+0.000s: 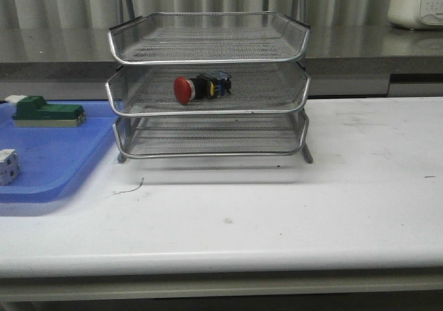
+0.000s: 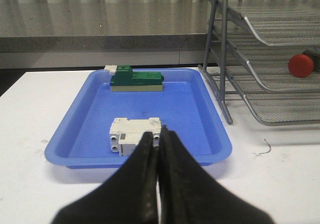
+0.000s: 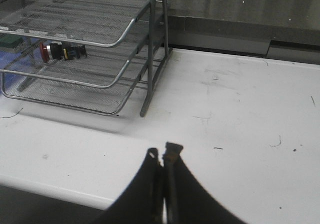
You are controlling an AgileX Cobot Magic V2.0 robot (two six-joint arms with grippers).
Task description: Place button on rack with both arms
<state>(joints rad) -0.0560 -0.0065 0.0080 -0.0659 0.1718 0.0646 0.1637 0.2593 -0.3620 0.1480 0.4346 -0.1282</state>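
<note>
While both of my arms are out of the front view, each wrist view shows its own fingers. My left gripper [image 2: 159,134] has its fingers pressed together, holding nothing, low centre in the left wrist view. My right gripper [image 3: 163,154] is likewise closed tight and empty, low centre in the right wrist view, above bare white table [image 3: 240,114].

Item of concern: the button [image 1: 201,88] lies on its side on the middle tier of the rack [image 1: 208,61], centre-upper part of the front view, red cap toward frame left and block body toward frame right. It appears again at the right edge of the left wrist view [image 2: 302,66] and at the upper left of the right wrist view [image 3: 61,51], resting on the mesh in both.

Rack stands on the table, all three tiers roughly aligned at the front rim.

Other items: a blue tray [image 1: 62,165] sits at frame left in the front view, just beside the rack. In it lie a green block [image 1: 47,112] toward the far side and a white cube [image 1: 7,166] nearer the front edge. A thin wire scrap [image 1: 129,188] lies on the table in front of the rack.
</note>
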